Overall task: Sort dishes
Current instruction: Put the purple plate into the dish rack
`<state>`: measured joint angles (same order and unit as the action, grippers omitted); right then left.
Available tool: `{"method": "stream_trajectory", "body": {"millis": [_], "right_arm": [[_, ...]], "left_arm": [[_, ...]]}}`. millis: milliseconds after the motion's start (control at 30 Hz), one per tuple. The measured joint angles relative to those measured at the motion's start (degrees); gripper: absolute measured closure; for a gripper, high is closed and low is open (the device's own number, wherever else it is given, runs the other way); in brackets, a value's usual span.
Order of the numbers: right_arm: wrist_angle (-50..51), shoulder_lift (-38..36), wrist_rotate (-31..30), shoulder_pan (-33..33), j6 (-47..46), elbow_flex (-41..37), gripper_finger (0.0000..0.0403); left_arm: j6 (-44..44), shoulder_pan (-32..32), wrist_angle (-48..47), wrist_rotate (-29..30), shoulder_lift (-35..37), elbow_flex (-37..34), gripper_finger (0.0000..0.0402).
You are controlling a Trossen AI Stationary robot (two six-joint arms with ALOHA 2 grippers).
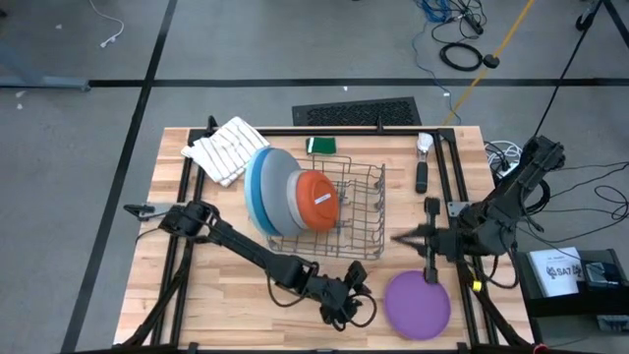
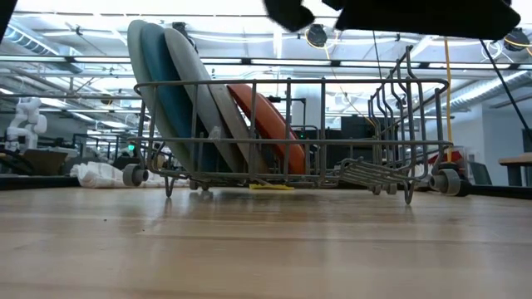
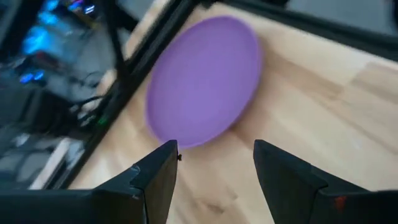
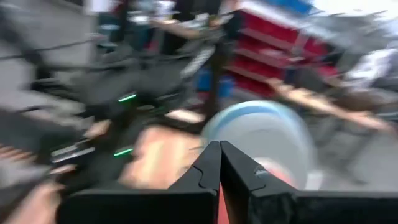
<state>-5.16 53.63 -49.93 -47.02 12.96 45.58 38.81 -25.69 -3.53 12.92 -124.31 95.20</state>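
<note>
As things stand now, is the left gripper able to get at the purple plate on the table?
Probably yes. The left gripper is open beside the purple plate, which lies flat on the table with nothing between them.

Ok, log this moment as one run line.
left gripper: open, nearing purple plate | right gripper: shut, empty | rack: five plates

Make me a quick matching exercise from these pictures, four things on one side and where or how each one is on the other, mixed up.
Things:
1. purple plate
2. orange plate
3. left tool
4. right tool

States:
A. shut, beside the rack
B. flat on the table
C. open, facing the purple plate
D. standing in the rack

Pairs: 1-B, 2-D, 3-C, 4-A
</note>
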Motion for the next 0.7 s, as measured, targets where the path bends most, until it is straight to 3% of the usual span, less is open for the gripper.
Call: {"method": "stream_trajectory", "body": {"millis": [200,467,700], "right_arm": [[13.3,1.2,10.6,-3.7,-20.5,0.0,0.0388],[32.7,5.8,25.7,-4.5,-57.1,0.0,0.0307],[50.7,12.2,37.0,-2.3,-68.9,0.0,0.0278]], "left_arm": [[-2.3,-3.1,0.3,7.8,3.1,1.0,0.0189],[-2.5,-5.7,-3.2,17.0,8.5,1.0,0.0189],[-2.5,-7.2,-6.4,23.0,12.4,1.0,0.0189]]}}
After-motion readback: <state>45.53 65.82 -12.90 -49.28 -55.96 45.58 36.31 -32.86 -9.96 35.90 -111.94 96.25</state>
